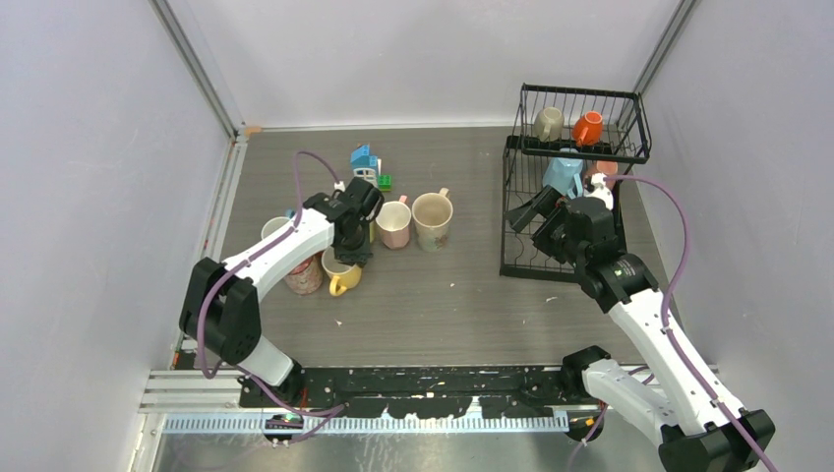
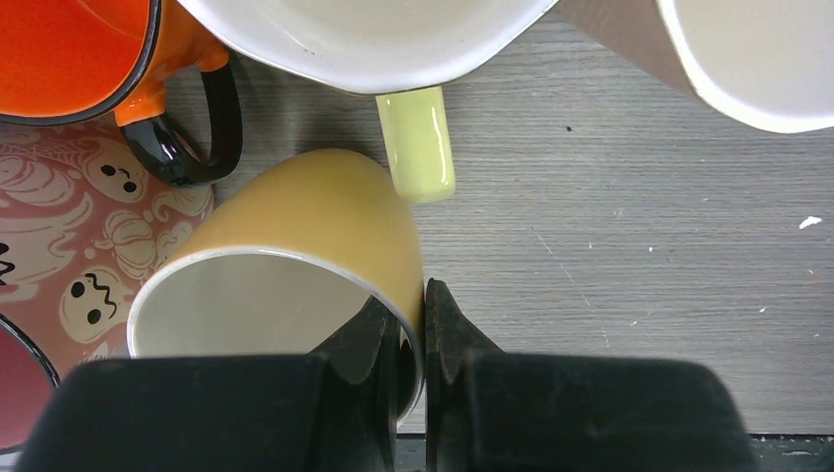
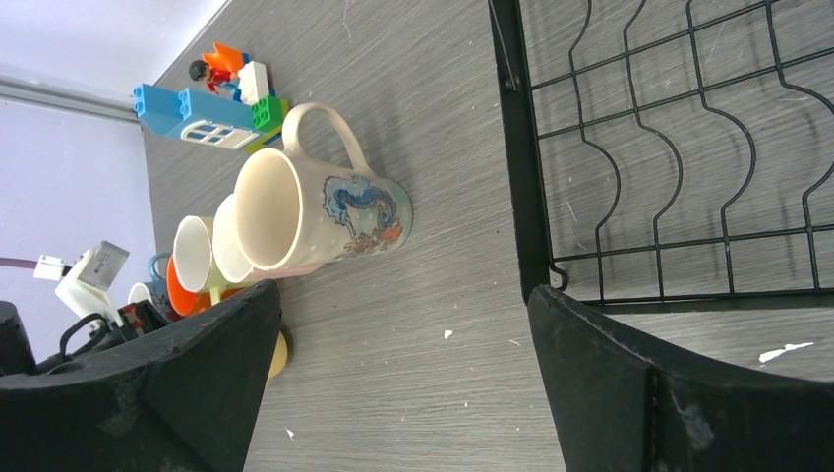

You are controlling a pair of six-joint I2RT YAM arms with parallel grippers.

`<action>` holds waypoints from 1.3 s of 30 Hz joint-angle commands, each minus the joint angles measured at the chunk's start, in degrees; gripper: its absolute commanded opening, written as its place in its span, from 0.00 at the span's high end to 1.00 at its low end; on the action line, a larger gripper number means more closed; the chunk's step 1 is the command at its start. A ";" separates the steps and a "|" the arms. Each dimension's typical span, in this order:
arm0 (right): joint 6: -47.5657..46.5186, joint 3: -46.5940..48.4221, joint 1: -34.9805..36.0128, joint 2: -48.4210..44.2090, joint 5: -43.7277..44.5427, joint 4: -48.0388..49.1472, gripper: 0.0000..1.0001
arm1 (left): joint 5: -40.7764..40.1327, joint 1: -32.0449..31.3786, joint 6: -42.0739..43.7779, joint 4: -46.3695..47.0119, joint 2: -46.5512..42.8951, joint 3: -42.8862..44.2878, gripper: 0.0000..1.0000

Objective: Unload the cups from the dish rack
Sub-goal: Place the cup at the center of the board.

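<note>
Cups (image 1: 393, 224) crowd left-centre, yellow cup (image 1: 341, 279) foremost, toy block house (image 1: 366, 162) behind; bare tabletop (image 1: 462, 305) open mid-frame; dish rack (image 1: 509, 187) walls right side.

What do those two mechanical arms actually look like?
The left arm and right arm are white tubes between chunky black joints, each trailing a purple cable. The left tool and right tool have black, wedge-shaped fingers.

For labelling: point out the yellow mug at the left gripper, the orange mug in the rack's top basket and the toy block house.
yellow mug (image 2: 315, 211): left wrist view, its outer wall.
orange mug (image 1: 588, 129): top external view, its body.
toy block house (image 3: 182, 106): right wrist view, blue block.
</note>
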 commanded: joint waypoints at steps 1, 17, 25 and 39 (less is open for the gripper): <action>-1.21 -0.05 -0.28 -0.47 -0.57 2.71 0.00 | -3.21 0.16 0.42 1.97 -0.27 -0.65 1.00; -0.97 -0.76 -0.43 -0.55 -1.35 3.19 0.00 | -5.42 0.15 0.69 2.20 -1.55 -2.87 0.90; -0.73 -0.99 -0.35 -0.98 -1.04 3.19 0.00 | -4.72 0.15 1.04 2.03 -3.53 -3.17 0.80; -0.35 1.25 -0.42 -2.90 4.70 0.78 0.00 | -1.86 0.15 1.83 -1.88 -9.20 -0.03 0.55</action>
